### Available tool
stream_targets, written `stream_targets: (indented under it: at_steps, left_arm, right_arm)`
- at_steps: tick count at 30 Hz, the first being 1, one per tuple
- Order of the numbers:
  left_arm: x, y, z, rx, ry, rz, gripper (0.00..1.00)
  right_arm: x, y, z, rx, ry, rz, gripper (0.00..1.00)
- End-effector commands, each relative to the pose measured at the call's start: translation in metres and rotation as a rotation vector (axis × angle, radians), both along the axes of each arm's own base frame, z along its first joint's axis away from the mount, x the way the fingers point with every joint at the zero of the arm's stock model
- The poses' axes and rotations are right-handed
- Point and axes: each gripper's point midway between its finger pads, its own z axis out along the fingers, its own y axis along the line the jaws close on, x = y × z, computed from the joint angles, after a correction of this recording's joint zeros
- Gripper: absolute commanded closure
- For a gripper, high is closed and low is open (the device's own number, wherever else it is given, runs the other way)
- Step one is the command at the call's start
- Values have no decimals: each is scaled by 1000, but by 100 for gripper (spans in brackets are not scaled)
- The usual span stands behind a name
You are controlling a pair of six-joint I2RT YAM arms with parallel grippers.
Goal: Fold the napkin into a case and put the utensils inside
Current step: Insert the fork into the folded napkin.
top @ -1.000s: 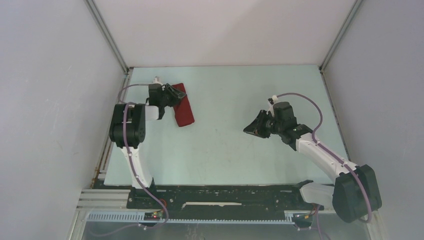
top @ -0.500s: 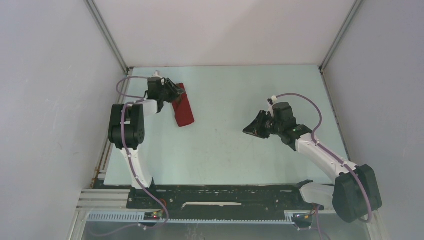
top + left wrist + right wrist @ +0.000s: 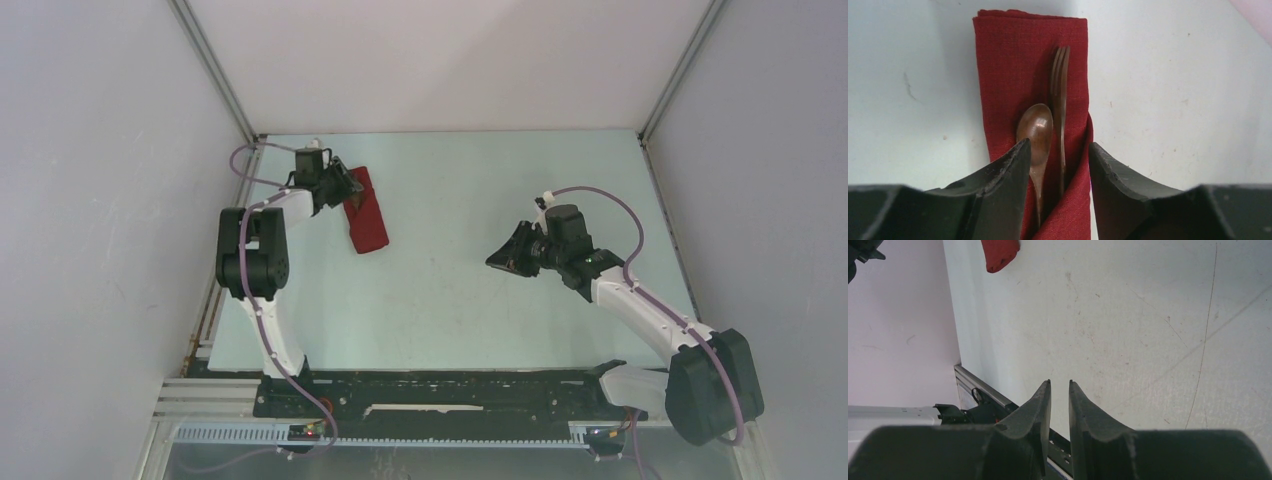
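The dark red napkin [image 3: 1008,65] lies folded into a narrow case [image 3: 366,215] at the far left of the table. Both utensils sit in its fold: the brown wooden spoon [image 3: 1035,127] and, to its right, the fork [image 3: 1060,70], bowl and tines showing and handles tucked under the cloth flaps. My left gripper [image 3: 1058,143] hovers at the case's far end [image 3: 347,188], open, its jaws on either side of the handles and gripping nothing. My right gripper [image 3: 497,260] hangs right of centre, apart from the case. Its jaws [image 3: 1059,382] stand a narrow gap apart with nothing between them. One corner of the napkin [image 3: 999,252] shows in the right wrist view.
White enclosure walls [image 3: 110,200] with metal corner posts [image 3: 215,70] shut in the pale green table [image 3: 470,320] on three sides. A black rail [image 3: 430,390] with the arm bases runs along the near edge. The table's near edge rail [image 3: 983,387] shows in the right wrist view.
The left gripper has opened wider and its wrist has drawn back toward the far left corner. The case, utensils and right arm have not moved.
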Motion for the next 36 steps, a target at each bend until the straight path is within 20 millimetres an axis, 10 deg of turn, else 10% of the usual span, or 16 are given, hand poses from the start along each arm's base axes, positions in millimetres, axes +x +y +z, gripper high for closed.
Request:
stream_targets:
  at_steps: [1, 27, 36]
  left_arm:
    - [14, 11, 46, 99, -89, -11, 51]
    - [55, -1, 9, 86, 62, -80, 66]
    - [60, -8, 12, -16, 25, -82, 85]
  right_arm:
    - [1, 4, 9, 18, -38, 10, 74]
    - [4, 7, 5, 38, -26, 20, 75]
    - [4, 6, 5, 32, -23, 18, 76]
